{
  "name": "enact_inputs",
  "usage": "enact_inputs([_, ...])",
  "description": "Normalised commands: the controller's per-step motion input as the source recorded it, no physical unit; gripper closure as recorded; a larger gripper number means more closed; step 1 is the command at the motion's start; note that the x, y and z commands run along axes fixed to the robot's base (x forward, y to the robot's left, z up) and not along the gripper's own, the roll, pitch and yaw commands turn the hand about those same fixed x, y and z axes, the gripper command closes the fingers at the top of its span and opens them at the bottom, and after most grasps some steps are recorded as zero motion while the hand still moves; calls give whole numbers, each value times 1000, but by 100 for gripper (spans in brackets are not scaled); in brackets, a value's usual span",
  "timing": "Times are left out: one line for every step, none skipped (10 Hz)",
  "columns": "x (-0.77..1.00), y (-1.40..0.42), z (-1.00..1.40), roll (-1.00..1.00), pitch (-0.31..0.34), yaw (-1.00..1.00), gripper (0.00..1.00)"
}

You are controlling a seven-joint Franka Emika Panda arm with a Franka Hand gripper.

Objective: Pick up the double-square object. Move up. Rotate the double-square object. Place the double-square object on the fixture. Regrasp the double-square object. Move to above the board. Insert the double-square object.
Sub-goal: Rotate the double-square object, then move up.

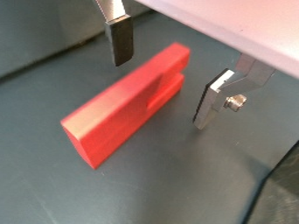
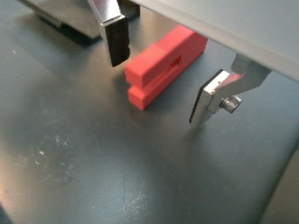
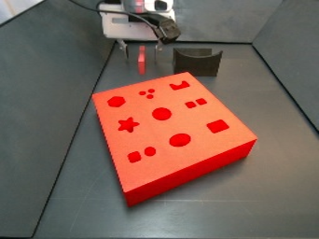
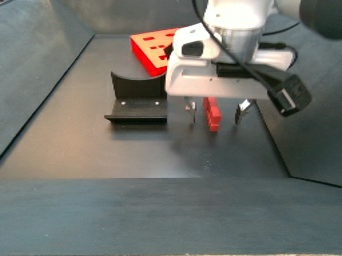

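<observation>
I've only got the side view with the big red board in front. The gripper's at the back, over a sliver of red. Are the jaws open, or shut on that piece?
Observer: Open. In both wrist views the gripper straddles the double-square object, with the jaws spread to either side of it.
Operator: Are the pads touching it?
Observer: No. In a wrist view, bare floor shows between each of the fingers and the piece.
Operator: Is it off the ground at all?
Observer: No. In both wrist views it rests on the dark floor, not lifted.
</observation>
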Motion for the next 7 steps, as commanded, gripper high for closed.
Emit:
enact_inputs([35,4,-228,-49,-50,10,0])
enact_inputs([0,0,0,0,0,0,100])
enact_inputs([0,0,833,0,0,0,100])
enact_inputs([-23,-3,791,-2,18,-1,100])
enact_inputs([-30,-2,726,-1,28,-3,100])
enact_inputs([-26,1,602,2,40,-7,100])
enact_inputs([-18,6,412,8,48,-12,100])
